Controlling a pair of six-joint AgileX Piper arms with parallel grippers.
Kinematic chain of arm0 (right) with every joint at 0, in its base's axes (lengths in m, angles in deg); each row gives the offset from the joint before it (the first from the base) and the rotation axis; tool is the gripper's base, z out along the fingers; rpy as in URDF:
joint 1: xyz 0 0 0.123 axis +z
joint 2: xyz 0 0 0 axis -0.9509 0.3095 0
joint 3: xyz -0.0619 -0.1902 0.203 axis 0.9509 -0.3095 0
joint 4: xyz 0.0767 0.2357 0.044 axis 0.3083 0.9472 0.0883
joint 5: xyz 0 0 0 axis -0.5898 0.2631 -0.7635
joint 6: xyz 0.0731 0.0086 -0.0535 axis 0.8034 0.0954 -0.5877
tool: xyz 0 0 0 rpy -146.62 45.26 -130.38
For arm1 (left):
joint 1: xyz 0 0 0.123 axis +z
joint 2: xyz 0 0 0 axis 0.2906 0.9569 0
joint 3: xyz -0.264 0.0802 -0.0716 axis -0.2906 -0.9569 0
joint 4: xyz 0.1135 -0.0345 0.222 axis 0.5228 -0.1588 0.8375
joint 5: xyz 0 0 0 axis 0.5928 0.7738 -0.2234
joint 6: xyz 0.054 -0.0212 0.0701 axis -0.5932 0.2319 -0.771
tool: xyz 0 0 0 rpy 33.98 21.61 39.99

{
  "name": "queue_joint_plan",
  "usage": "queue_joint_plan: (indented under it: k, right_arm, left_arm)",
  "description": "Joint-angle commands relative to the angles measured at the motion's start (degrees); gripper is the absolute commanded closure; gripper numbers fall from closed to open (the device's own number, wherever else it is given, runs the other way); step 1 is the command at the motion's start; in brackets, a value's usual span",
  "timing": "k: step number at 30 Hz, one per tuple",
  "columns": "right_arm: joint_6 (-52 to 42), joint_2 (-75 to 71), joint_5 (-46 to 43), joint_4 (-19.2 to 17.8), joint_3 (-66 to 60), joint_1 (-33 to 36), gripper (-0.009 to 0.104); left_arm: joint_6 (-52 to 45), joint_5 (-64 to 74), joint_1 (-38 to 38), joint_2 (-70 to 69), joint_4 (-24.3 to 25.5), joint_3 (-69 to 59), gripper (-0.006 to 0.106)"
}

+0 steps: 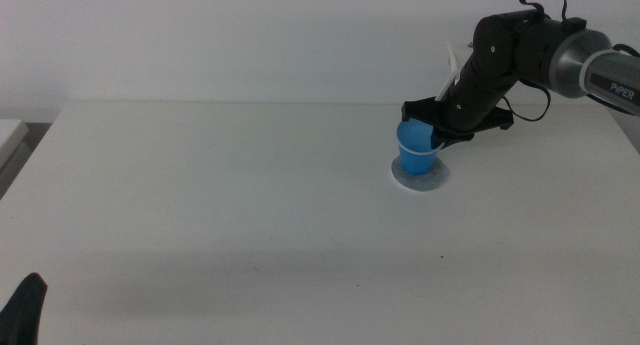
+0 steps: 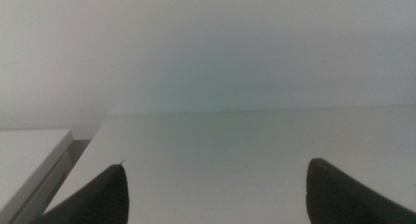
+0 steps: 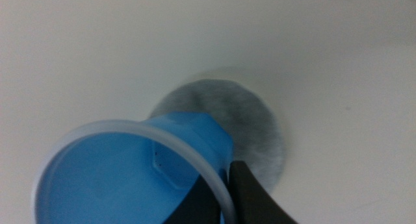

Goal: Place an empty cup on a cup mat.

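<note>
The blue cup [image 1: 414, 149] stands with its base on or just above the grey cup mat [image 1: 419, 177] at the table's right back; I cannot tell if they touch. My right gripper [image 1: 433, 136] comes in from the right and is shut on the cup's rim. In the right wrist view the cup [image 3: 130, 175] is empty and tilted. One jaw is inside its wall and one outside, with the gripper's middle on the rim [image 3: 221, 183]. The mat [image 3: 250, 123] shows beyond the cup's base. My left gripper [image 1: 25, 310] waits at the bottom left, open and empty [image 2: 214, 191].
The white table [image 1: 250, 205] spreads wide in front and to the left of the mat. A white flat object [image 1: 10, 135] lies off the table's left edge and also shows in the left wrist view [image 2: 32, 152].
</note>
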Motion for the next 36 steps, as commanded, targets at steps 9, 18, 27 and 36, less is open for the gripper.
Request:
queue_joint_plan:
  k: [9,18,27,36]
  right_arm:
    - [3.6,0.7,0.2,-4.0,0.4,-0.1,0.094]
    - [3.3,0.7,1.5,-4.2,0.4,-0.1,0.083]
    - [3.3,-0.5,1.7,-4.4,0.5,-0.1,0.037]
    - [-2.2,-14.0,3.1,-3.2,0.5,-5.4,0.013]
  left_arm:
    - [0.2,-0.7,-0.1,-0.2,-0.1,0.0,0.007]
    - [0.2,-0.7,-0.1,-0.2,-0.1,0.0,0.007]
    - [0.2,-0.7,-0.1,-0.2,-0.1,0.0,0.007]
    - [0.2,-0.7,-0.1,-0.2,-0.1,0.0,0.007]
